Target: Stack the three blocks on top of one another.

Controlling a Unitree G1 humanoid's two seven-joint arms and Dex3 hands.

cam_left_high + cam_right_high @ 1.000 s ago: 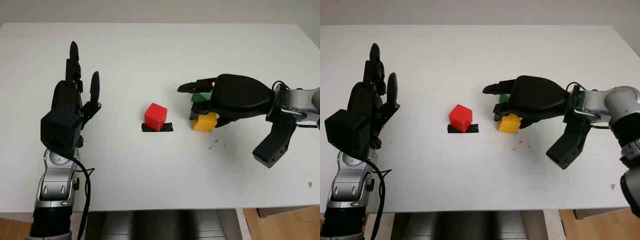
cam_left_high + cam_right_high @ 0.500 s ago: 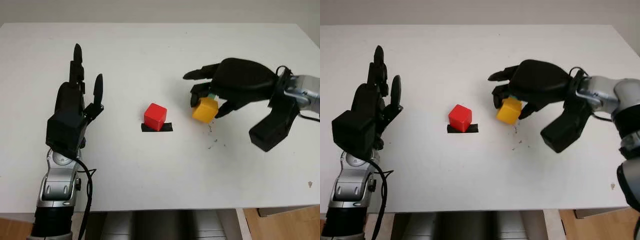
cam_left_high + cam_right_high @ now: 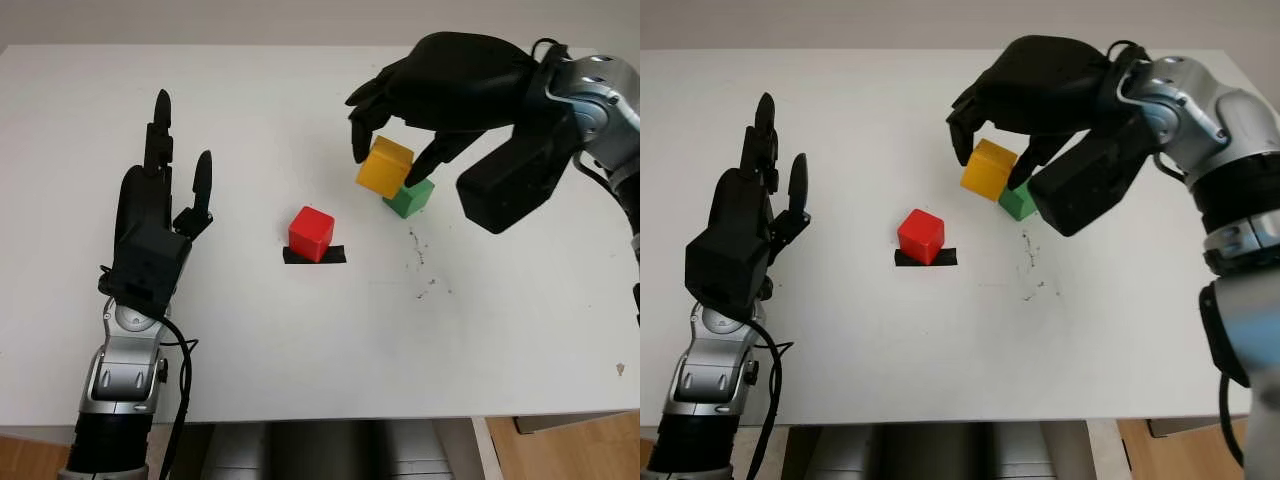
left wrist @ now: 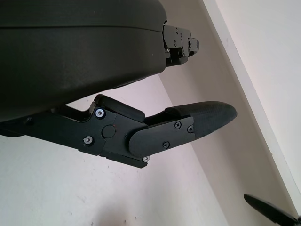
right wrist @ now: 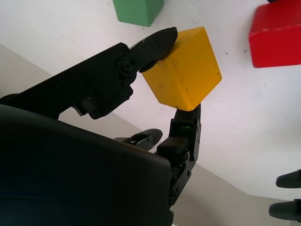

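Note:
My right hand (image 3: 392,150) holds the yellow block (image 3: 385,167) in the air, its fingers pinching it from two sides (image 5: 181,75). The block hangs above the table, just left of the green block (image 3: 409,198), which sits on the white table (image 3: 300,330). The red block (image 3: 311,232) stands on a strip of black tape (image 3: 315,255) near the table's middle, to the lower left of the lifted block. My left hand (image 3: 150,225) is raised above the left side of the table, open and holding nothing.
Small dark specks (image 3: 425,270) mark the table right of the tape. The table's front edge (image 3: 330,415) runs along the bottom, and its far edge lies behind my right hand.
My right hand has lifted the yellow block off the table and carried it up and slightly left, uncovering the green block. My left hand has shifted only a little.

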